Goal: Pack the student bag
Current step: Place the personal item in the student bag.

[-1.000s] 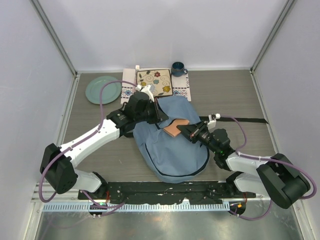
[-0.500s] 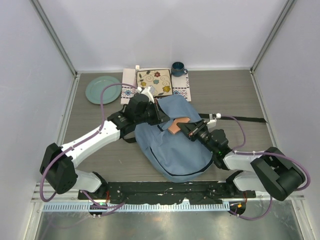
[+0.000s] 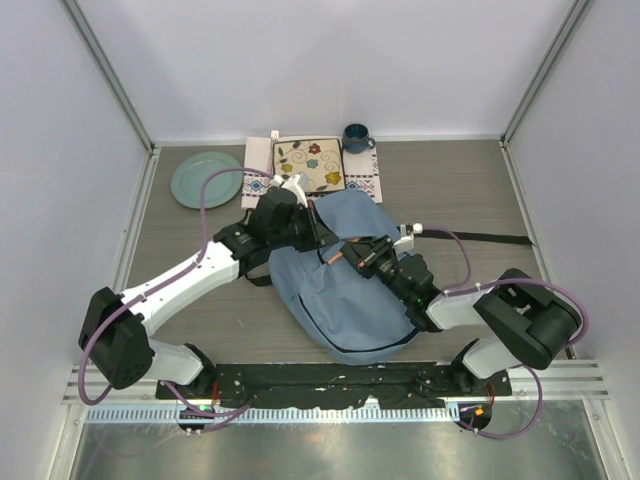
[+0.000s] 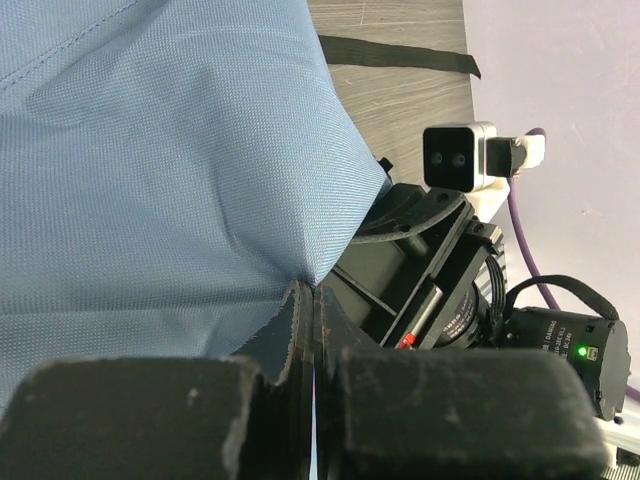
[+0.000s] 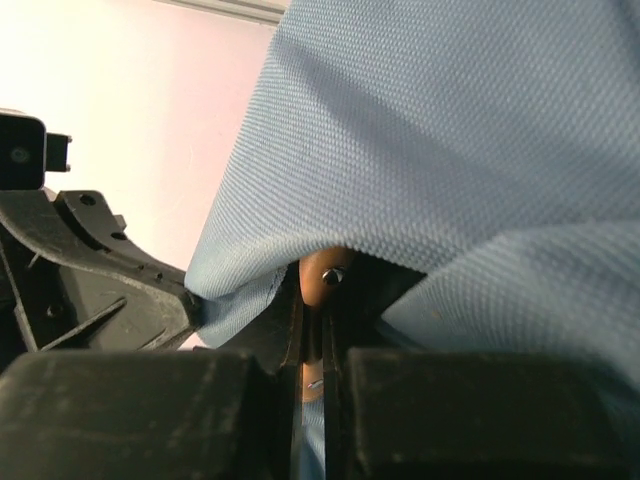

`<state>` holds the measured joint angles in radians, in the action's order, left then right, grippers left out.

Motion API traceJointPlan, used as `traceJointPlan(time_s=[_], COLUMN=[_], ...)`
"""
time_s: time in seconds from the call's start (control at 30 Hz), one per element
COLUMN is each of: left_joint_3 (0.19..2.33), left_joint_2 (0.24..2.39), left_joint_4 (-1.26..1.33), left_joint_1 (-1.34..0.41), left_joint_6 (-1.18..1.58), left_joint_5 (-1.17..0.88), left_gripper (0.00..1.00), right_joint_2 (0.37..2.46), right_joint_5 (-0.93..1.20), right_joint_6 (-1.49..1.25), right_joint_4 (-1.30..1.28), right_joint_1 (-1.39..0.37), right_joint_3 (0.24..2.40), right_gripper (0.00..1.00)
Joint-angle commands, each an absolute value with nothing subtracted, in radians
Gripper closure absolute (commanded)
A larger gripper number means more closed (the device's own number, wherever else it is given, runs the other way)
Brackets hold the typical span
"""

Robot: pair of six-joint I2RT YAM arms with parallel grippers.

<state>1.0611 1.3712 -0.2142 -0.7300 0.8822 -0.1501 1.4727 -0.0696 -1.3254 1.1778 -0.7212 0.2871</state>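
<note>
Two pincers busy: left pincer (image 4: 306, 300) pinches the student bag (image 3: 345, 305) flap up; right pincer (image 3: 355, 256), nipped on a brown book (image 5: 318, 272), holds it underneath. Next: push deeper, then release.

No legible text, labels, brand marks or numbers in any view except a small printed label on the right arm's black motor housing; square cream flower-patterned tile (image 3: 309, 164) carries decoration only, no lettering.

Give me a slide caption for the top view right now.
Left gripper pinches the student bag while right gripper holds a thin orange item tucked under its fabric.
</note>
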Motion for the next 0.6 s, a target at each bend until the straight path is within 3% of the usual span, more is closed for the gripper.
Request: traceJointPlan(time_s=[0.0, 0.13, 0.27, 0.3, 0.4, 0.43, 0.53, 0.57], left_joint_3=[1.083, 1.089, 1.095, 1.097, 1.097, 1.097, 1.085, 1.083], left_joint_2=[1.319, 1.310, 1.312, 1.312, 1.304, 1.302, 1.305, 1.307], left_joint_4=[-0.167, -0.170, -0.170, -0.173, -0.187, -0.189, -0.189, -0.186], left_joint_1=[-0.741, -0.741, -0.742, -0.741, -0.741, -0.742, -0.739, -0.738], left_joint_6=[0.885, 0.881, 0.876, 0.876, 0.871, 0.868, 0.867, 0.865], left_joint_5=[-0.201, -0.196, -0.192, -0.190, -0.186, -0.178, -0.167, -0.167], left_gripper=[1.00, 1.00, 1.00, 1.00, 1.00, 1.00, 1.00, 1.00], right_joint_2=[1.468, 1.494, 1.488, 1.455, 1.375, 1.352, 1.243, 1.218], right_joint_5=[-0.173, -0.187, -0.329, -0.374, -0.373, -0.365, -0.334, -0.331], right_joint_6=[-1.276, -1.261, -1.272, -1.282, -1.232, -1.229, -1.192, -1.165], right_joint_4=[1.200, 1.148, 0.968, 0.807, 0.658, 0.643, 0.600, 0.524], right_joint_1=[-0.733, -0.741, -0.782, -0.784, -0.784, -0.784, -0.784, -0.784], right_joint_3=[0.379, 0.435, 0.448, 0.452, 0.466, 0.436, 0.384, 0.387], right_gripper=[0.99, 0.97, 0.92, 0.89, 0.74, 0.61, 0.43, 0.42])
